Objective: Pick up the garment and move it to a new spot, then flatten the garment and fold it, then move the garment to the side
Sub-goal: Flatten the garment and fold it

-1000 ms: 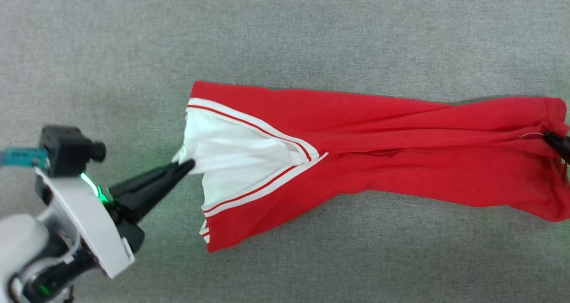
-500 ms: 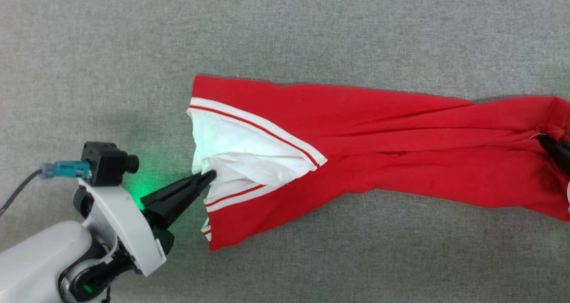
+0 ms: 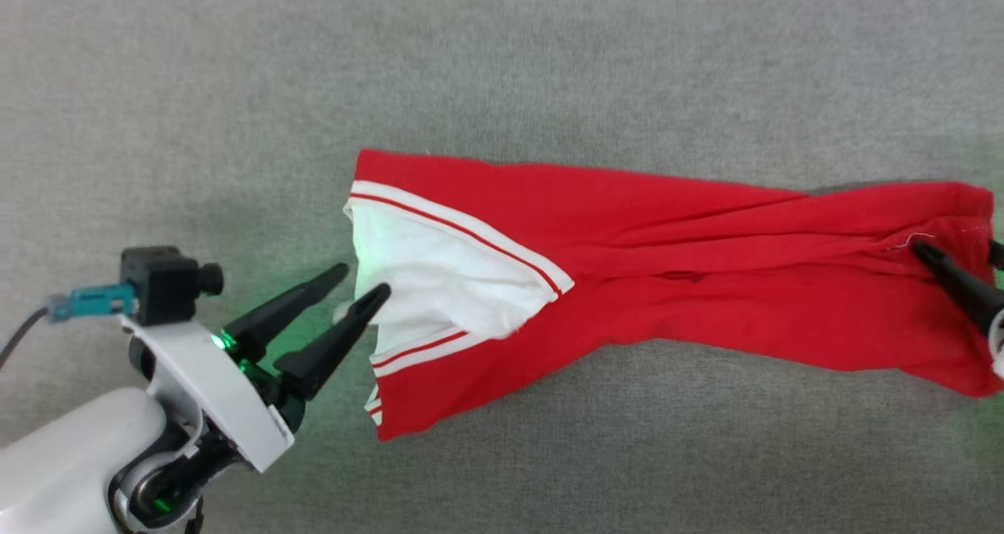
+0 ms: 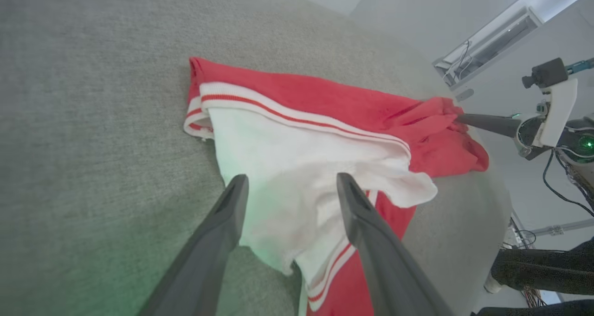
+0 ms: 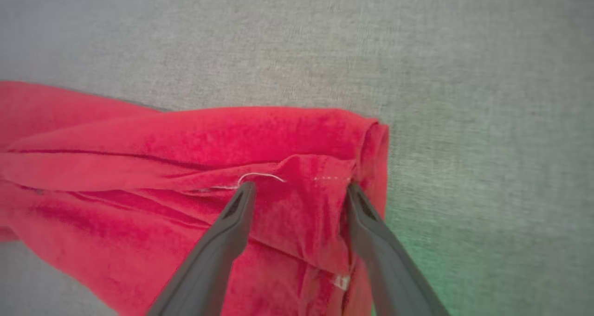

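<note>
A grey, felt-covered desk (image 3: 502, 63) is seen beneath everything. Across its middle the garment (image 3: 706, 283), a bright red sports jersey, is laid lengthwise and bunched into long loose folds, stretched from left of centre in the head view to that view's right edge. At its left end the opening is turned back, so that the white lining (image 3: 423, 283) is exposed, bordered by white-and-red striped trim (image 3: 463, 241). The left gripper (image 3: 362, 278) is held at this end, carried by a pale forearm at the lower left. Its two dark fingers are spread apart and nothing is clamped between them. In the left wrist view they are seen straddling the lining, though contact with the cloth cannot be judged. The right gripper (image 5: 300, 186) is placed at the opposite, all-red end. Its fingers are likewise parted, their tips set at the bunched hem, and no fold is pinched between them. A black wrist camera (image 3: 161, 283) with a teal plug is mounted above the left gripper. A loose white thread (image 5: 260, 176) is seen beside one fingertip of the right gripper.
</note>
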Robot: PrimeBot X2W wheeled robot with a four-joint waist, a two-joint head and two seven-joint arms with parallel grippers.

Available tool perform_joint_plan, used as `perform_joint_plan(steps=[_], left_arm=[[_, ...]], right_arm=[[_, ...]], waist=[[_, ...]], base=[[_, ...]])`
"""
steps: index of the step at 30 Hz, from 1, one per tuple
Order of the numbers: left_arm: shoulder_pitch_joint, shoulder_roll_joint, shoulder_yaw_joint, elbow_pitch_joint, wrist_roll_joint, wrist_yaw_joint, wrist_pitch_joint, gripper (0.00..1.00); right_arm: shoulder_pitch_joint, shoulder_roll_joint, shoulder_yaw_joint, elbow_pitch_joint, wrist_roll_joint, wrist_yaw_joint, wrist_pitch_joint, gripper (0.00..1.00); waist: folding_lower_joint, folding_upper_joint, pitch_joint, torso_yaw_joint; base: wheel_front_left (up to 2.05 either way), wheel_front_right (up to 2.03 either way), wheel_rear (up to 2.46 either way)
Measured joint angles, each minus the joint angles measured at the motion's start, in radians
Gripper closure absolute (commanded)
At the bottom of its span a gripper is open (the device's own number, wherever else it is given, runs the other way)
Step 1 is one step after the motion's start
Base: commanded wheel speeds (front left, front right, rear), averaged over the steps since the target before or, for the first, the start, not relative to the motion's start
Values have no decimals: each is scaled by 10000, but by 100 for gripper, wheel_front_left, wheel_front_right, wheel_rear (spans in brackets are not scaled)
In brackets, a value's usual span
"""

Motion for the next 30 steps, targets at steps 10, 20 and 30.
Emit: perform_joint_plan(steps=[10,20,30], left_arm=[[1600,-991,2050,1279,94,79,-395,0],[3456,-2771,4863,2690,2186,142,-410,0],[4232,-4289,8004,2663,5962,259,-410,0]], right_arm=[[555,-174,-811,416,17,0,451,0],[1086,-144,-1877,934,-184,0,1254,0],[1260,267,-2410,965,-393,0,2211,0]], waist=[[0,0,-850,330],[0,0,-1156,1141],[0,0,-1485,1387]], base=[[0,0,0],[0,0,0],[0,0,0]])
